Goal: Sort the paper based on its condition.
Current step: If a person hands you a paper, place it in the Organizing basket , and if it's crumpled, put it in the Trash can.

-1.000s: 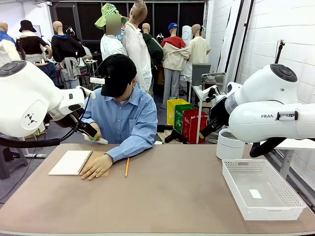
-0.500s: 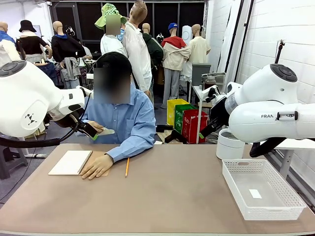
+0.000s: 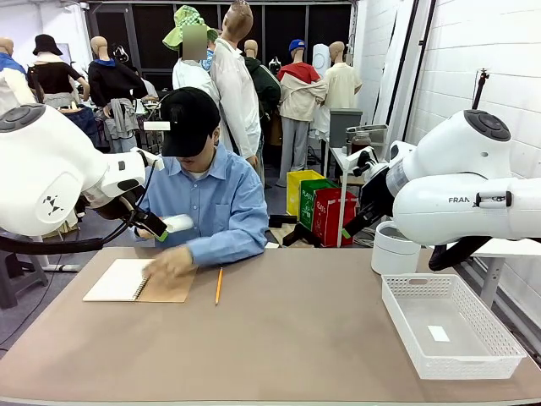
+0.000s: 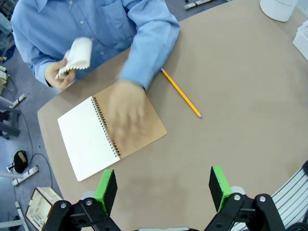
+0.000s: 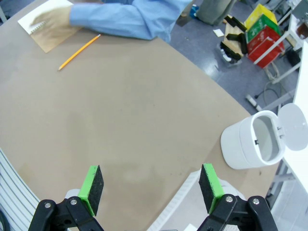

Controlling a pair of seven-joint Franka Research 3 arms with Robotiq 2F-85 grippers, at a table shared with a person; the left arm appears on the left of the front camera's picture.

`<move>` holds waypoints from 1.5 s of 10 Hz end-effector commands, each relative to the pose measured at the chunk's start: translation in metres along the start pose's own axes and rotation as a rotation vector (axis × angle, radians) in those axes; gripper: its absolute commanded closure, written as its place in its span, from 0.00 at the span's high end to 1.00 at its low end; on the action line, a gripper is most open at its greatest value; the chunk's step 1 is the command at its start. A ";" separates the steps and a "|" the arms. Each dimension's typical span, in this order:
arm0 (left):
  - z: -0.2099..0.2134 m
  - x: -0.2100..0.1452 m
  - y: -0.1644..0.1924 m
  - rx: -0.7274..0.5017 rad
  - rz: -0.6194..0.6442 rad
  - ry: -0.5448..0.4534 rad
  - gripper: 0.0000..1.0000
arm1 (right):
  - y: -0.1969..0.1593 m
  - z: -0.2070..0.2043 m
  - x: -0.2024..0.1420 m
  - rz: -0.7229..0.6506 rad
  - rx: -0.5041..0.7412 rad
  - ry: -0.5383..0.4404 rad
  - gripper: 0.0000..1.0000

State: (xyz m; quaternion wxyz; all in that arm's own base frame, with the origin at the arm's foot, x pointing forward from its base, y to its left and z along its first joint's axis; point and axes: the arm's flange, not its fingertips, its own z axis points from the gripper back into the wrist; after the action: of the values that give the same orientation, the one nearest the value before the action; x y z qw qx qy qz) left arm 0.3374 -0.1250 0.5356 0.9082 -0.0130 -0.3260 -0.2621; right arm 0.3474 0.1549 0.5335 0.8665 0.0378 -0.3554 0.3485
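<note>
The paper is a white sheet, curled up with a ragged holed edge, held in one of the person's hands above the table's far edge; it also shows as paper. The person's other hand is blurred over the open spiral notebook. My left gripper hangs open high above the table, nearer than the notebook, and holds nothing. My right gripper is open too, high over bare table, with nothing between its green pads.
A yellow pencil lies right of the notebook. A white mesh basket with a small white tag sits at the front right. A white lidded bin with its lid open stands behind the basket.
The person kept the hand with the paper at about the same height. Their other hand moved across the notebook and is now blurred. Both arms stayed still.
</note>
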 end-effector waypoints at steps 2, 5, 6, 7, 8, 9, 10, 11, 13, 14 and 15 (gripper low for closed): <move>-0.001 -0.001 0.000 0.000 0.000 0.007 1.00 | -0.001 0.000 0.000 -0.003 0.005 -0.002 1.00; -0.001 -0.001 0.000 0.000 0.000 0.007 1.00 | -0.001 0.000 0.000 -0.003 0.005 -0.002 1.00; -0.001 -0.001 0.000 0.000 0.000 0.007 1.00 | -0.001 0.000 0.000 -0.003 0.005 -0.002 1.00; -0.001 -0.001 0.000 0.000 0.000 0.007 1.00 | -0.001 0.000 0.000 -0.003 0.005 -0.002 1.00; -0.001 -0.001 0.000 0.000 0.000 0.007 1.00 | -0.001 0.000 0.000 -0.003 0.005 -0.002 1.00; -0.001 -0.001 0.000 0.000 0.000 0.007 1.00 | -0.001 0.000 0.000 -0.003 0.005 -0.002 1.00; -0.001 -0.001 0.000 0.000 0.000 0.007 1.00 | -0.001 0.000 0.000 -0.003 0.005 -0.002 1.00; -0.001 -0.001 0.000 0.000 0.000 0.007 1.00 | -0.001 0.000 0.000 -0.003 0.005 -0.002 1.00; -0.001 -0.001 0.000 0.000 0.000 0.007 1.00 | -0.001 0.000 0.000 -0.003 0.005 -0.002 1.00; -0.001 -0.001 0.000 0.000 0.000 0.007 1.00 | -0.001 0.000 0.000 -0.003 0.005 -0.002 1.00; -0.001 -0.001 0.000 0.000 0.000 0.007 1.00 | -0.001 0.000 0.000 -0.003 0.005 -0.002 1.00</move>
State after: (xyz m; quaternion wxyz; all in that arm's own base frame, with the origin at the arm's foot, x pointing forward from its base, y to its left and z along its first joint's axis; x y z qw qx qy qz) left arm 0.3374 -0.1250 0.5356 0.9082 -0.0130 -0.3259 -0.2621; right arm 0.3474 0.1549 0.5335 0.8665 0.0378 -0.3554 0.3485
